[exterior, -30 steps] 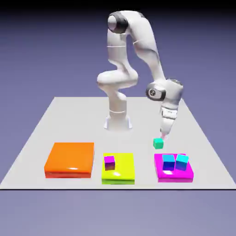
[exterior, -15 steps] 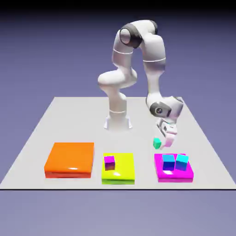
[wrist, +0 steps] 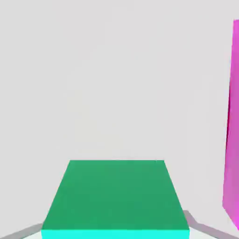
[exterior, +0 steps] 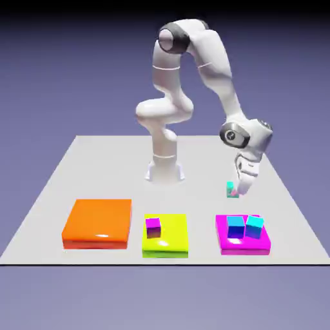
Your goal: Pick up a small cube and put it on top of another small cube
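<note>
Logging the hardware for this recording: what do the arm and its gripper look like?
The arm is glossy white, with rounded, curving segments, dark grey-black rings around some joints and a flared white base. The gripper has a white body; in the hand view, its small finger tips look grey. No cables show.

no readable txt, no nums, labels or signs
</note>
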Available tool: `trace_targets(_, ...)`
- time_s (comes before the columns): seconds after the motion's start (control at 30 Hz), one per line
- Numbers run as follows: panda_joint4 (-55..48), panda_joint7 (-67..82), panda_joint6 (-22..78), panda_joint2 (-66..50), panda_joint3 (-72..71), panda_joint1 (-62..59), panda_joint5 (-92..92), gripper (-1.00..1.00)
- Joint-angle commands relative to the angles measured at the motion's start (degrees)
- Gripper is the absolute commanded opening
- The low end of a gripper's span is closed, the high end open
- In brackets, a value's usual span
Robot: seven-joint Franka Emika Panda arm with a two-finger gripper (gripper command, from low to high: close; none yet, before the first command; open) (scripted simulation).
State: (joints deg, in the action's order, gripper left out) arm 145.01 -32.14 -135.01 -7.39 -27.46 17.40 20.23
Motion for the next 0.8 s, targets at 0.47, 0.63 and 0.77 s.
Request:
trace_targets(0.47, -31.2, -24.8, 22.9, -12.8, -7.1, -22.9, -10.1, -1.00)
trace_targets(0.63, -27.5, -27.0, 15.8, -16.9, -5.5, -22.4, -7.5, -1.00)
trace_targets(0.77, -28.0, -26.8, 16.8, -16.4, -5.7, -22.6, -7.9, 1.00)
